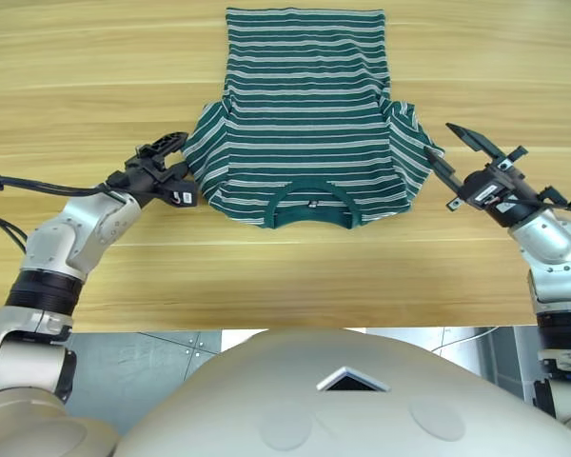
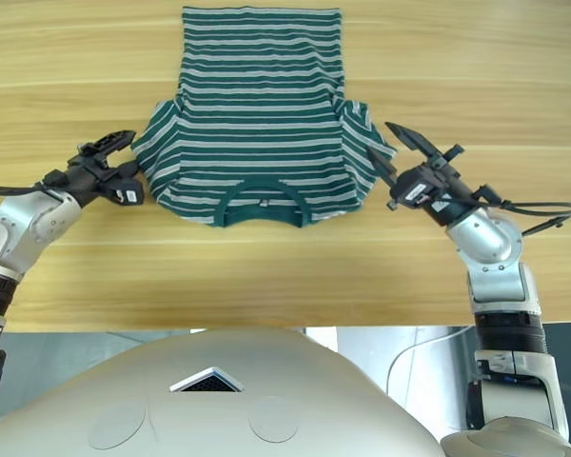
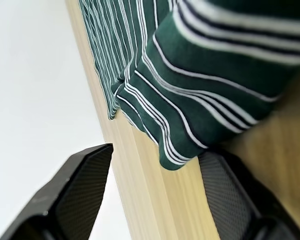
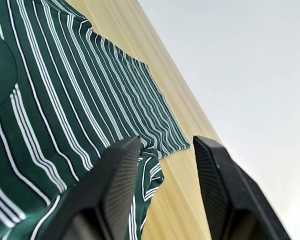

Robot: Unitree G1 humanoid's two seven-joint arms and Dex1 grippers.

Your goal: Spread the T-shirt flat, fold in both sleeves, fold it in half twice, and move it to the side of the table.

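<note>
**A:** Left eye of the head camera: a striped T-shirt (image 1: 305,105) lies on the table (image 1: 76,76), collar (image 1: 311,202) toward the robot and both sleeves spread out to the sides. What's the worry?

**B:** The left gripper (image 1: 182,154) stands open and empty just beside the left sleeve (image 1: 207,129). If it closes there it may pinch only the hem, and the sleeve would roll rather than fold.

**A:** Right eye?

**B:** Same scene. The right gripper (image 2: 379,138), jaws partly open and holding nothing, sits at the edge of the right sleeve (image 2: 354,119). If one arm pulls harder than the other, the whole shirt could skew across the wood.

**A:** Left wrist camera?

**B:** The sleeve's corner pokes between the spread fingers (image 3: 80,190). One finger may be touching the cloth, but that's hard to tell from this angle. A finger pressed low could scrape the table or snag.

**A:** Right wrist?

**B:** A curl of the right sleeve lies between the parted fingers. Closing on that curl might catch two layers and lift the body panel too.
</note>
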